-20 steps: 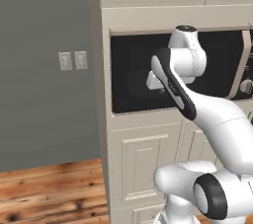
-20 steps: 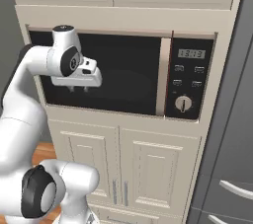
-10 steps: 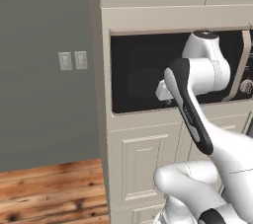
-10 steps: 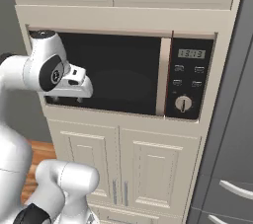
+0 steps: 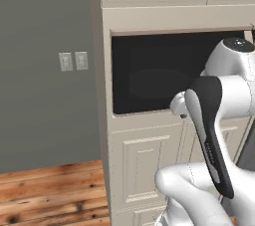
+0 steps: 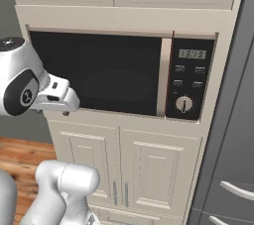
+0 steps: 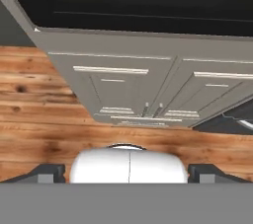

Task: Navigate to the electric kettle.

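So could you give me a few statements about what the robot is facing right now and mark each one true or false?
1. A built-in microwave sits in a cream cabinet column. True.
2. The microwave door hangs open. False: it is shut, its handle flush beside the control panel.
3. The floor is grey tile. False: it is reddish wood planks.
4. Wall switch plates are mounted on the grey wall left of the cabinets. True.
5. A copper kettle stands in front of the microwave. False: nothing stands there, just cabinet doors below.
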